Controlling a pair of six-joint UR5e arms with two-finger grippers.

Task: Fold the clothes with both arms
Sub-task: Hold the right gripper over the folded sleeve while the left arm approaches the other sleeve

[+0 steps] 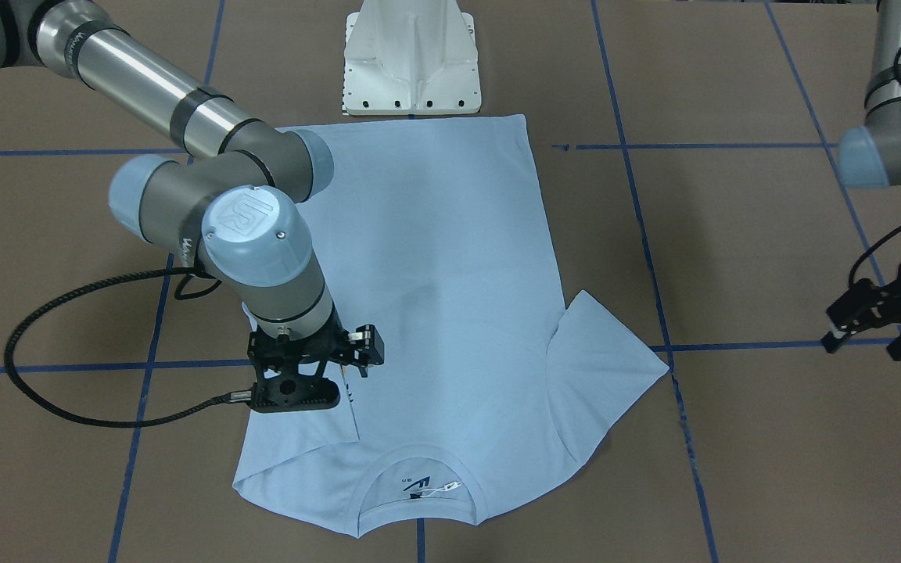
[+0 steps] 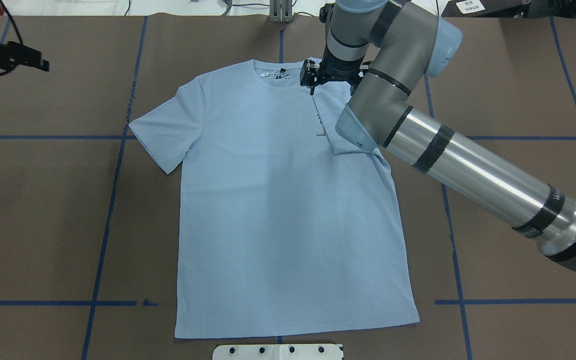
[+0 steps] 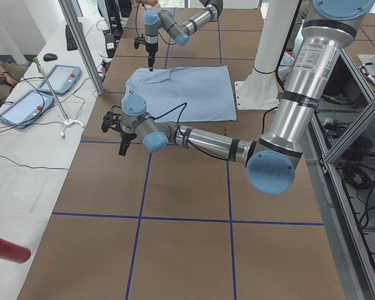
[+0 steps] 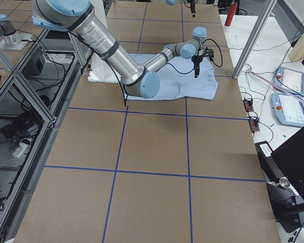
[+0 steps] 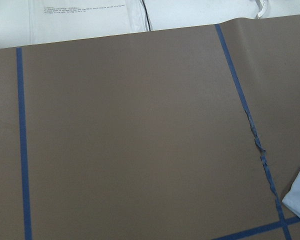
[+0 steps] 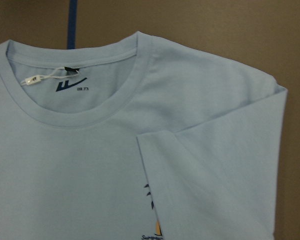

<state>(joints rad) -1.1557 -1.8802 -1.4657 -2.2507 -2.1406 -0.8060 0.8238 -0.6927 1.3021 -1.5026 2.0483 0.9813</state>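
Lying flat and chest-up on the table (image 2: pixel 518 75), the light blue T-shirt (image 2: pixel 278 210) has its collar (image 6: pixel 75 115) on the side far from the robot. One sleeve (image 6: pixel 215 190) (the one on the robot's right) is turned in over the chest, half covering the orange-and-navy print (image 6: pixel 152 220). The right fingers (image 2: pixel 312 88) hang just above that shoulder, beside the collar, and are wide open, holding nothing. The left fingers (image 1: pixel 849 320) are spread apart over the table, well apart from the shirt.
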